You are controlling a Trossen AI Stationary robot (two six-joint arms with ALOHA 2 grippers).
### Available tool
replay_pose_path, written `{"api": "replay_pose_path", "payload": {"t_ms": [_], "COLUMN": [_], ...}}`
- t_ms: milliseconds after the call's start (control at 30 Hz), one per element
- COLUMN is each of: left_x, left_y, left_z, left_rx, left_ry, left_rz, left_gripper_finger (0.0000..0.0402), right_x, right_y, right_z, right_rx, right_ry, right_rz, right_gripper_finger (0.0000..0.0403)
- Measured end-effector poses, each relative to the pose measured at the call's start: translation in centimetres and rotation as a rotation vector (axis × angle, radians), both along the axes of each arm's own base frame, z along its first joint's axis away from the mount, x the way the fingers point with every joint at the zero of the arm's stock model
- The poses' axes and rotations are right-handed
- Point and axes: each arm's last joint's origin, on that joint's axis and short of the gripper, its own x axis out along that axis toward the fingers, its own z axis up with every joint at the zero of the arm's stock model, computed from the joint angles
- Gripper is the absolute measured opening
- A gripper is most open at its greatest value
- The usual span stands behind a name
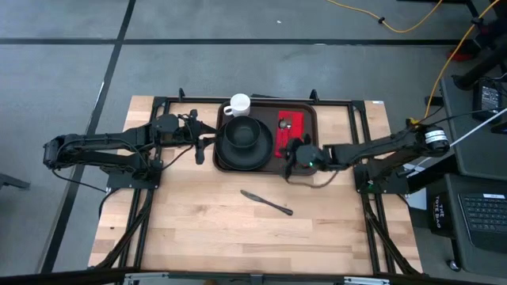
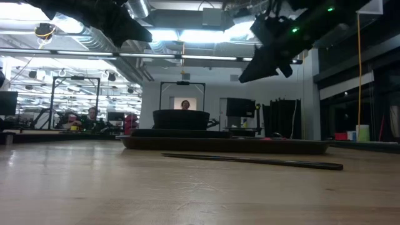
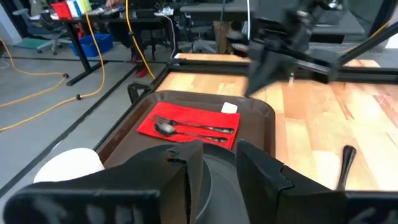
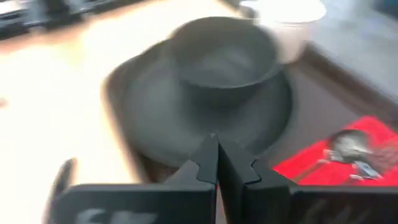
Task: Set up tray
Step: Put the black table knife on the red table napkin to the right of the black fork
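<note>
The tray sits at the far middle of the wooden table. On its left part lies a round black plate with a dark bowl on it, and a white mug stands at the tray's far left corner. On its right part lies a red napkin carrying a fork and a spoon (side by side, handles pointing the same way). A dark knife lies on the bare table, nearer than the tray and apart from it.

The right gripper hangs above the tray's near right edge, its fingers pressed together and holding nothing. The left gripper is just beside the tray's left edge, its fingers a little apart with nothing between them.
</note>
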Motion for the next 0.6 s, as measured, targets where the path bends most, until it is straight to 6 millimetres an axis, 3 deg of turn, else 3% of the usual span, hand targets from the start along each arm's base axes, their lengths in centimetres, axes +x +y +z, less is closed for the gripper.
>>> {"api": "replay_pose_path", "payload": {"t_ms": [333,600], "left_x": [0.2,0.4], "left_y": [-0.6,-1.8], "left_z": [0.1,0.1], "left_rx": [-0.025,0.027], "left_ry": [-0.018,-0.007], "left_rz": [-0.123,-0.213], "left_gripper_finger": [0.0086,0.0088], "right_x": [-0.8,-1.6], "right_y": [5.3,8.6], "right_z": [-0.5,-0.3], "right_rx": [0.052,0.219], "right_ry": [0.011,0.197], "right_rz": [0.255,0.209], "right_gripper_finger": [0.0005,0.0003]}}
